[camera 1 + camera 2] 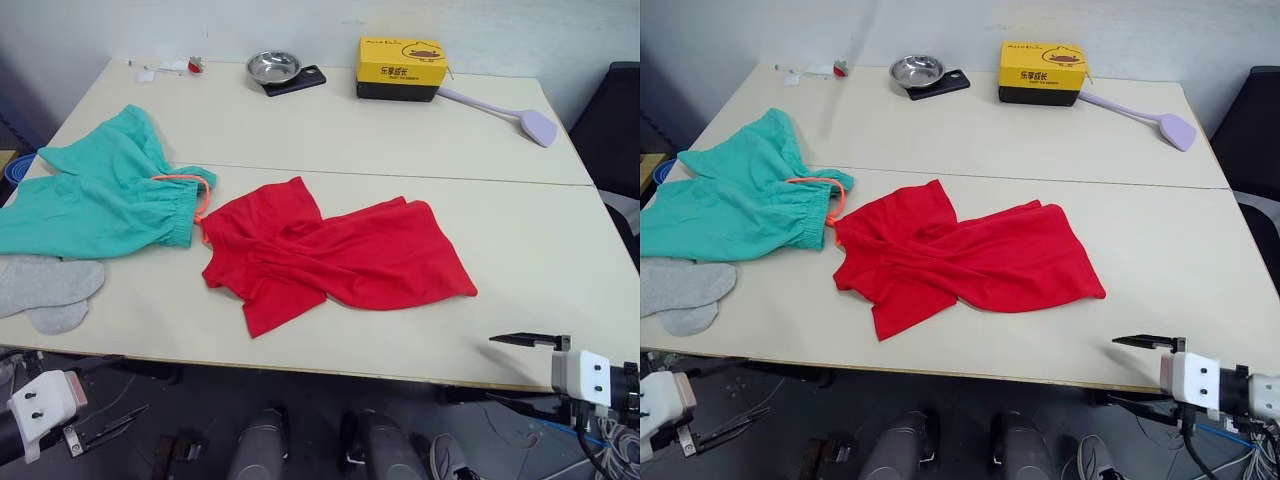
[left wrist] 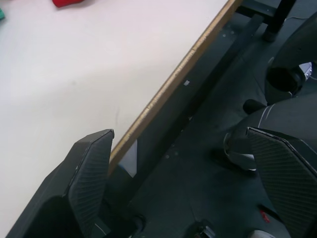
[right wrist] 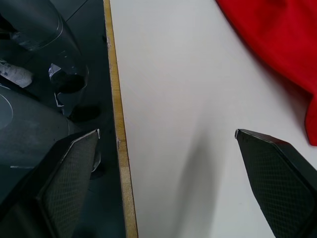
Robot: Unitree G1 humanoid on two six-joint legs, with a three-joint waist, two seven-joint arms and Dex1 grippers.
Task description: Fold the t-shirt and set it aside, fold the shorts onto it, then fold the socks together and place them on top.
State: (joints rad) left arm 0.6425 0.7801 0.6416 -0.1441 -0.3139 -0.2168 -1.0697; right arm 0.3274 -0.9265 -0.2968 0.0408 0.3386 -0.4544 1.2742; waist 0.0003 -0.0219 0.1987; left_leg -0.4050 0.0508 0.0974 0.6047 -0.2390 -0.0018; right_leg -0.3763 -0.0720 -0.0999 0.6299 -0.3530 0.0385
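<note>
The broad cream-coloured table, made of two boards joined along a seam, is carrying everything. The bright red short-sleeved cloth t-shirt is lying crumpled and unfolded near the middle of the front board, its hem end trailing toward the right edge and one sleeve pointing at the front edge. It is looking soft, light and limp, likely to sag and bunch when lifted; judged best taken at two outer points, such as the shoulder seam and the hem corner, so it can be spread flat before folding. The teal-green cloth shorts with gathered waistband and orange drawstring are lying at the left edge, waistband just beside the t-shirt's collar end. The two flat light-grey fabric socks are overlapping at the front-left corner, just in front of the shorts; they too appear thin and floppy. Along the far edge are standing a yellow cardboard box, a small steel bowl on a black scale and a lilac plastic paddle. The right gripper is hovering over the front edge near the right corner, fingers spread wide and holding nothing, with the t-shirt's hem near. The left gripper is hovering over the front edge at the left, also spread wide and empty, touching nothing.
</note>
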